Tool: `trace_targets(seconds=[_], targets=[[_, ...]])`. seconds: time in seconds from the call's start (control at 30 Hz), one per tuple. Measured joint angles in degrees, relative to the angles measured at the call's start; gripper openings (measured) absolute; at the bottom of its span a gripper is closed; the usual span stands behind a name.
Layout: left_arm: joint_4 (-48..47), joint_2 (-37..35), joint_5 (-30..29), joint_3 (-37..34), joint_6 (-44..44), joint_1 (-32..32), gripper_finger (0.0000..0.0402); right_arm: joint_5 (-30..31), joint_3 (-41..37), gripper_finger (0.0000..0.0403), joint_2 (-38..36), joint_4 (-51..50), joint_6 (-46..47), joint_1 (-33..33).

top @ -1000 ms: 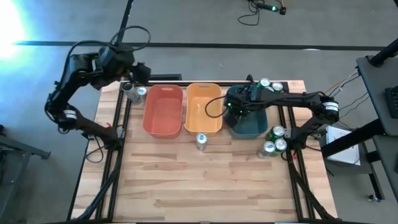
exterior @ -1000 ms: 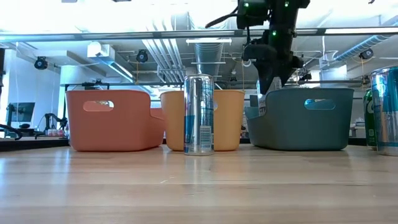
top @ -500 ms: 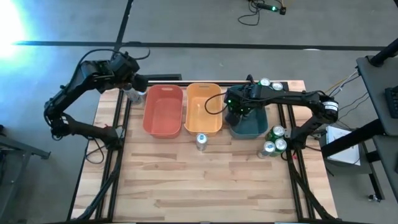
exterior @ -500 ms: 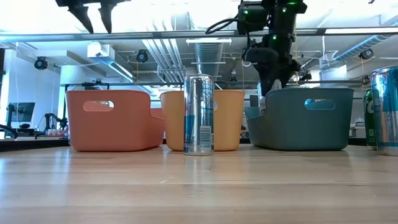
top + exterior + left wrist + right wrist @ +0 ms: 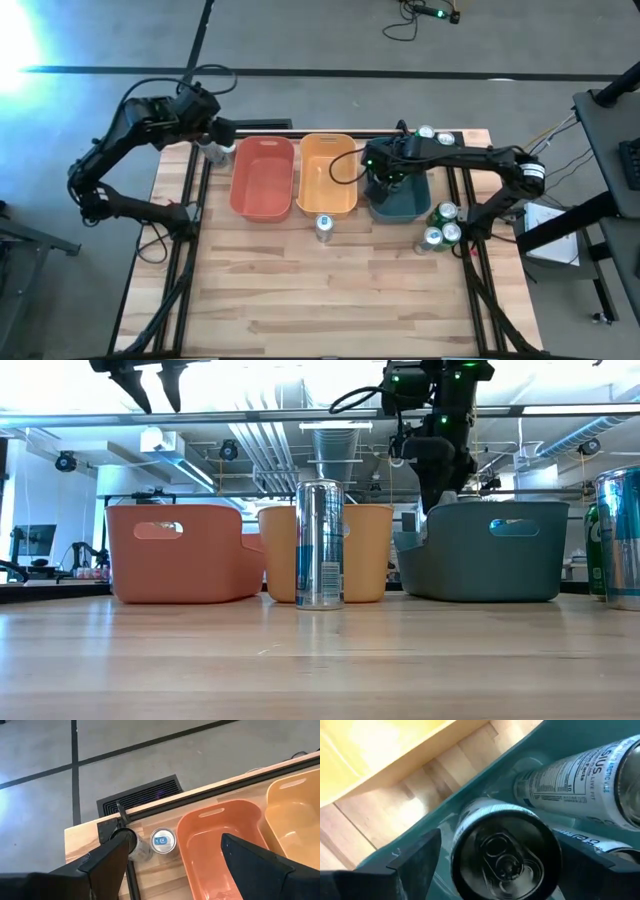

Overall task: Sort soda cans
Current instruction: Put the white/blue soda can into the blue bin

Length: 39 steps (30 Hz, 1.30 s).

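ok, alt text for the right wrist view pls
A silver-topped soda can sits between the right gripper's open fingers, inside the teal bin. Another can lies on its side in the bin beyond it; the orange bin and wooden table show alongside.

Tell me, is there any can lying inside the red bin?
No, in the high view the red bin shows only its bare floor, and the left wrist view shows no can in the part it sees.

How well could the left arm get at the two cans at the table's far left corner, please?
Probably well. The left end effector hangs open above the two cans beside the red bin, and nothing shows between them. The cans stand close together, so gripping one may nudge the other.
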Motion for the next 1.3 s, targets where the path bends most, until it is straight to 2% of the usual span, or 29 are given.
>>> trace_targets(seconds=[0.13,0.27,0.47,0.6,0.9,1.1,1.2,1.3], targets=[[-1.33,-0.25,1.28,0.15,-1.63,0.83,0.0299,0.13,0.0,0.0344,-1.61,0.0,-1.06,0.0],[-4.12,-0.2,0.17,0.15,-3.26,2.06,0.0299,1.34,0.0,0.0354,-4.49,0.01,-2.13,0.0],[-5.0,0.06,0.9,0.1,-5.75,4.09,0.0299,2.23,0.46,0.0359,-10.62,0.42,-3.12,0.12],[-5.33,0.37,-0.43,-0.18,-8.19,4.41,0.0299,2.64,0.79,0.0359,-16.01,4.18,-3.58,1.18],[-5.34,2.3,5.39,-1.57,-12.56,9.65,0.0299,2.61,0.81,0.0359,-24.53,8.56,-3.97,1.81],[-5.32,4.36,6.63,-8.19,-14.51,13.3,0.0298,1.1,0.79,0.0359,-25.12,7.86,-5.19,1.81],[-5.33,5.19,9.86,-12.7,-13.6,14.92,0.0298,0.47,0.74,0.0359,-24.73,7.03,-6.64,2.16],[-5.38,5.75,10.46,-16.01,-12.78,16.41,0.0298,-0.42,0.66,0.0359,-24.2,7.14,-7.81,2.18]])
